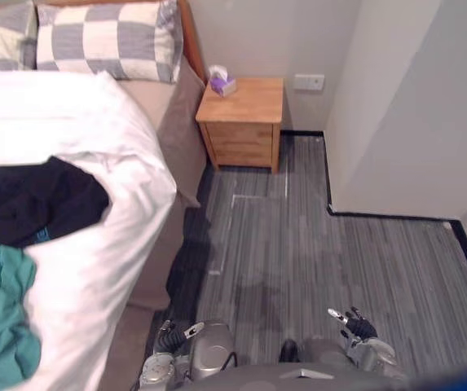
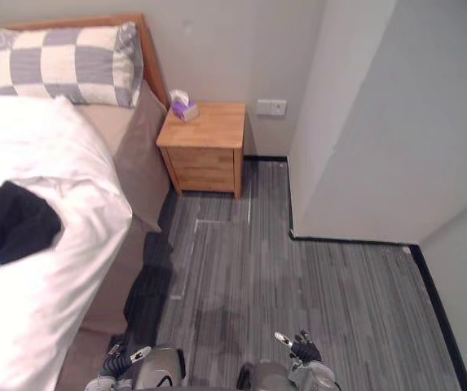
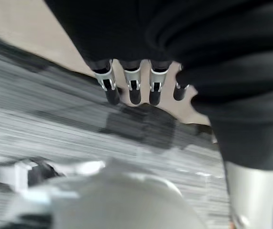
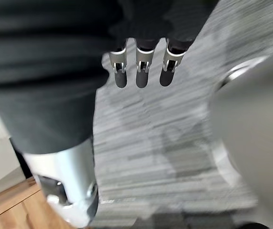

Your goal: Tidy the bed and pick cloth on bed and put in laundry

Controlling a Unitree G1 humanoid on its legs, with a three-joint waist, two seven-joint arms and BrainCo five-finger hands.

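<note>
Up-left of L hand: bed (image 1: 161, 106) w/ rumpled white duvet (image 1: 78, 114). On the duvet lie a crumpled black cloth (image 1: 29, 199) and, nearer the robot, a crumpled teal-green cloth (image 1: 1, 314), the two just beside each other.
L hand (image 3: 135, 89): low at robot's side over grey striped carpet floor (image 1: 339, 269), fingers straight, holds nothing; bed edge near it.
R hand (image 4: 141, 72): low, on the side away from the bed, fingers relaxed, empty; well apart from both cloths.
Step (my read): very start, approach only. No cloth picked, duvet not yet smoothed.
Next move needs: turn/step twd bed and lift L hand above duvet edge. Go for teal cloth first, as it's nearer that hand. Soft heap, so prob. a whole-hand grab at a fold.
Count, cloths: 2 (1 black, 1 teal).
Count, grey-and-white checked pillows: 2 (image 1: 107, 37), (image 1: 1, 37), far end of bed from hands.
Count, other: light wooden nightstand (image 1: 241, 122) x1, well ahead of both hands; small purple-and-white tissue box (image 1: 222, 82) x1 on it; white wall socket (image 1: 308, 81) x1.
</note>
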